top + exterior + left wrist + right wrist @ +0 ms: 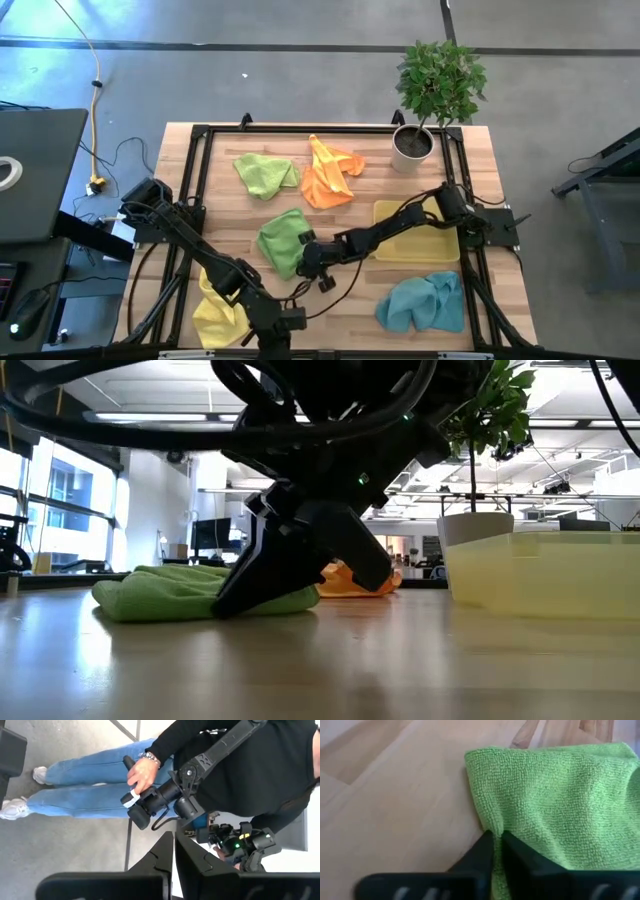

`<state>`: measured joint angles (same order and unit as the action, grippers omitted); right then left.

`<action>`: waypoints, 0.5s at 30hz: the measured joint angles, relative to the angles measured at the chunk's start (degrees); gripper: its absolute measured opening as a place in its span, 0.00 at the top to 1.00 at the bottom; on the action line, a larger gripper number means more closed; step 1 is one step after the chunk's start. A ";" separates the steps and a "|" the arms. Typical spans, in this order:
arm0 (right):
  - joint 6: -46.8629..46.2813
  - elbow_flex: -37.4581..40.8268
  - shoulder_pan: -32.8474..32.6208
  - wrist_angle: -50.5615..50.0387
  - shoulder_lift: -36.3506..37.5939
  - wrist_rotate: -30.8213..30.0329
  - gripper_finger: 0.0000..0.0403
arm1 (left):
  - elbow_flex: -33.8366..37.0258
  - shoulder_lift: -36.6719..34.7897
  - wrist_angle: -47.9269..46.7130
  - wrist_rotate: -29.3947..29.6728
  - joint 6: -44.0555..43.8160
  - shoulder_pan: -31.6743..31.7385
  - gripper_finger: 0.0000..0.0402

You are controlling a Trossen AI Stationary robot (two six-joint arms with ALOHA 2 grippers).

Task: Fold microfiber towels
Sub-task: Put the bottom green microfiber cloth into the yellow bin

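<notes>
Right pincer [496, 840] nips lime green towel [560, 795] edge; pinched fold apparently hidden.

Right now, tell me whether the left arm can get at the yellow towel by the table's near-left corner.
Probably yes. The yellow towel lies right beside the left arm, whose shut hand hangs just past it, and nothing sits between them.

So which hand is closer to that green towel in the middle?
The right hand: it pinches the green towel's edge. The left hand waits at the table's near edge, apart from it.
</notes>
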<state>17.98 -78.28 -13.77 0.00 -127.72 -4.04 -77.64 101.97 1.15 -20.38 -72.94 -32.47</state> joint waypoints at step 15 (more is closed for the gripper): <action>-17.30 0.54 4.23 -22.84 17.71 6.68 1.00 | 0.00 0.00 8.64 -5.29 -5.97 0.21 0.98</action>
<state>0.67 -77.74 -9.54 -22.84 -110.01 2.64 -77.65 101.97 9.78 -25.67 -78.91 -32.25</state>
